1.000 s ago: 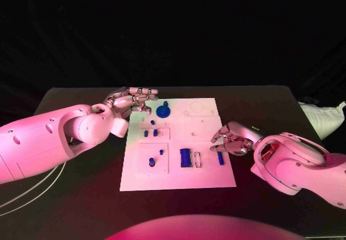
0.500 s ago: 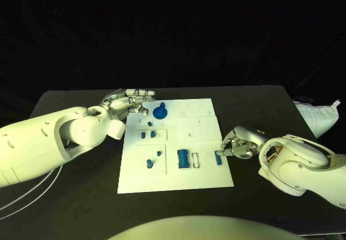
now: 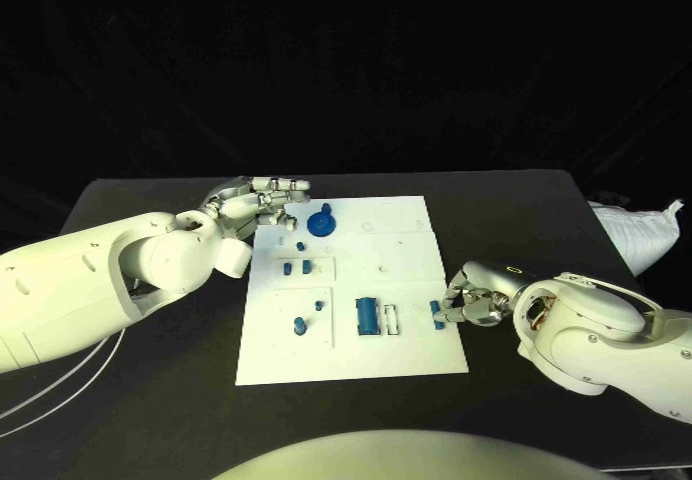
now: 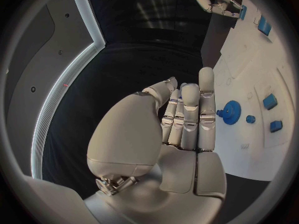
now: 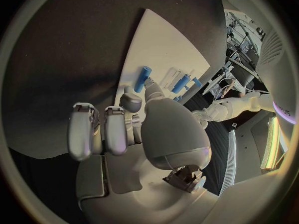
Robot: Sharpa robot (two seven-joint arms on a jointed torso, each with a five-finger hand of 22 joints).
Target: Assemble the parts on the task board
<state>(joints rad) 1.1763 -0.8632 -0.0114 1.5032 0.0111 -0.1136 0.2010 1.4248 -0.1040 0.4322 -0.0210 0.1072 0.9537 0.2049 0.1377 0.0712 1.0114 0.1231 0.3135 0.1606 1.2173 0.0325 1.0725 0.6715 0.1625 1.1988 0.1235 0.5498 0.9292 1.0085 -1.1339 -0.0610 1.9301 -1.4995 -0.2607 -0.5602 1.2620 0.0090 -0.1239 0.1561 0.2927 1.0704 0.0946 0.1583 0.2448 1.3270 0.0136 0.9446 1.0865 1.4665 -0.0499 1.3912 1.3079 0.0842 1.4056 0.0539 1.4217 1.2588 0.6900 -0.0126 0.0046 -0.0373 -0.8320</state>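
The white task board [image 3: 411,255] lies mid-table. My left hand [image 3: 263,204] hovers at its far left corner, fingers straight and side by side, holding nothing, next to the blue gear [image 3: 322,222] [image 4: 231,109]. My right hand [image 3: 470,299] sits at the board's right edge, with its thumb tip [image 5: 151,87] touching the end of a narrow blue bar [image 3: 436,313] [image 5: 142,79] that lies on the board. Whether the bar is pinched is unclear. A wider blue block [image 3: 369,315] and several small blue pieces [image 3: 299,267] sit in recesses.
A white bag [image 3: 635,232] lies at the table's right edge. White cables [image 3: 58,385] curve past the front left corner. Bare black tabletop [image 3: 519,215] surrounds the board.
My right hand has slid toward me along the board's right edge and brought its fingertips onto the narrow blue bar. The left hand has hardly moved.
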